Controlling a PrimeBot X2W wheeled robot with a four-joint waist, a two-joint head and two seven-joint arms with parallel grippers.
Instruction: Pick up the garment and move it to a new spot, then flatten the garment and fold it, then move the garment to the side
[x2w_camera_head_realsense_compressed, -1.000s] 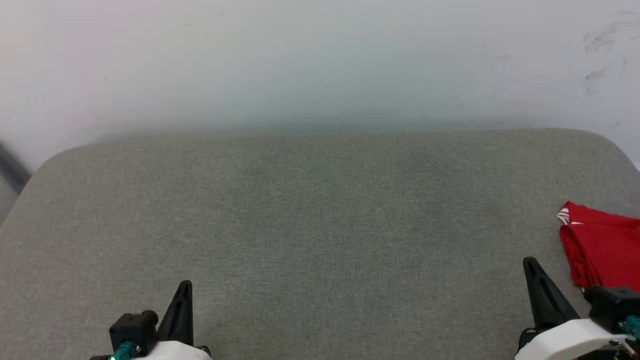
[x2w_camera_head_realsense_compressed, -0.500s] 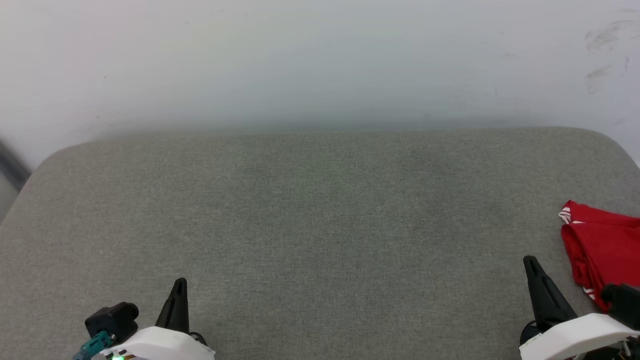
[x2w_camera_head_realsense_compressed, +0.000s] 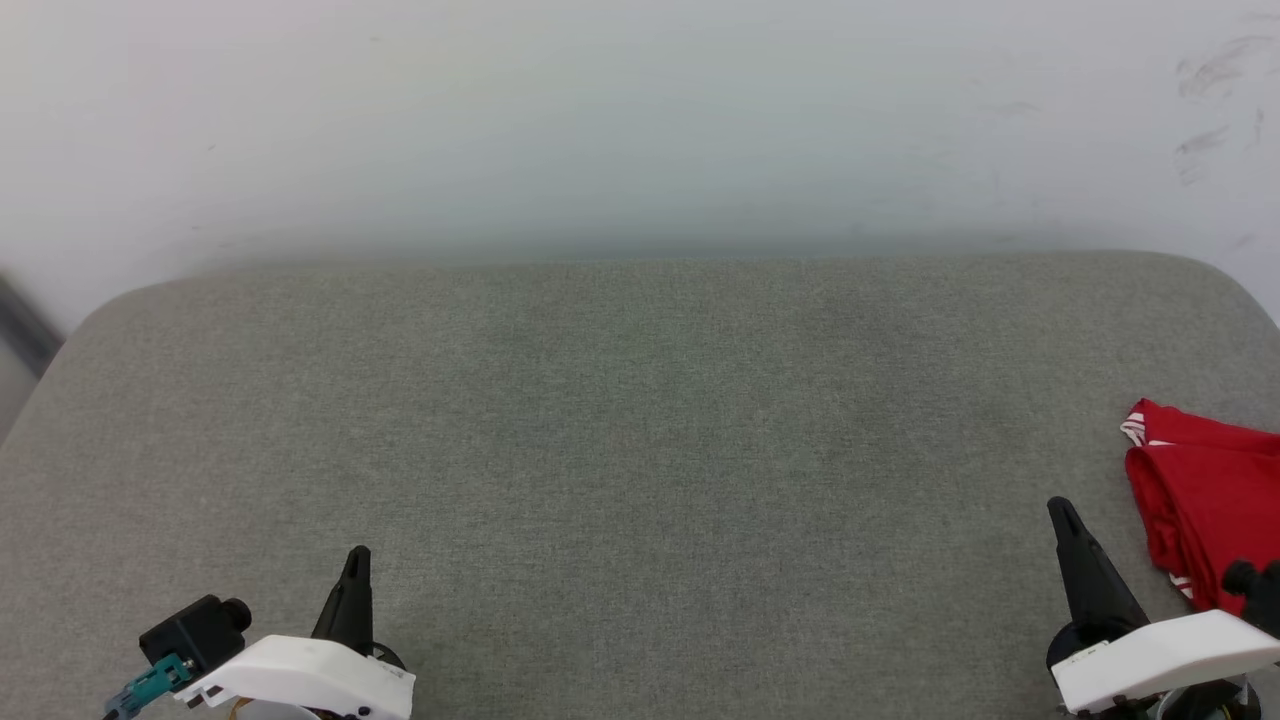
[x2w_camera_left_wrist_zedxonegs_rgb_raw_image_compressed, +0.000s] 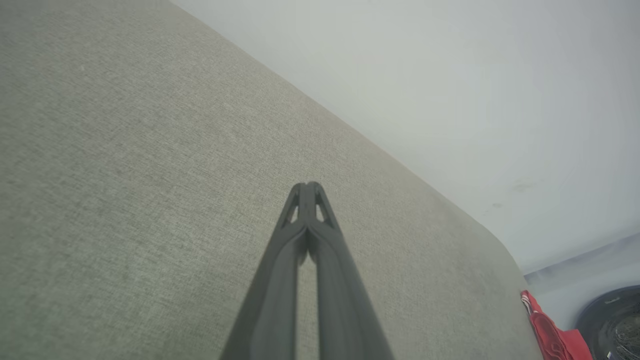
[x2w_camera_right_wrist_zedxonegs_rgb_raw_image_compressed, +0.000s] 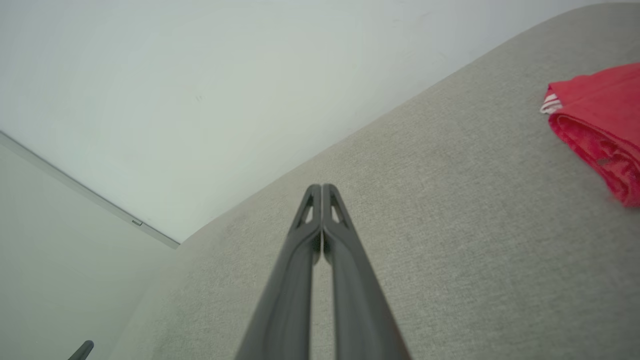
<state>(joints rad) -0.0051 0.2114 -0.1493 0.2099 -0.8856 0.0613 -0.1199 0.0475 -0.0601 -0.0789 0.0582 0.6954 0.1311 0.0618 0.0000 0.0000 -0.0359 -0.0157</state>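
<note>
Garment (x2w_camera_head_realsense_compressed: 1210, 490) lies folded at the far right edge of the grey cushion (x2w_camera_head_realsense_compressed: 640, 450), probably light, limp, slippery, so pinch a thick fold near the striped trim; left gripper (x2w_camera_left_wrist_zedxonegs_rgb_raw_image_compressed: 307, 186) and right gripper (x2w_camera_right_wrist_zedxonegs_rgb_raw_image_compressed: 321, 187) both closed, empty.

No text, label, brand, number or sign could be read anywhere. The garment (x2w_camera_head_realsense_compressed: 1205, 485) showed plain red cloth and a strip of red-and-white striped trim, and the dark scuffs (x2w_camera_head_realsense_compressed: 1215, 70) on the wall (x2w_camera_head_realsense_compressed: 600, 120) formed no legible characters.
</note>
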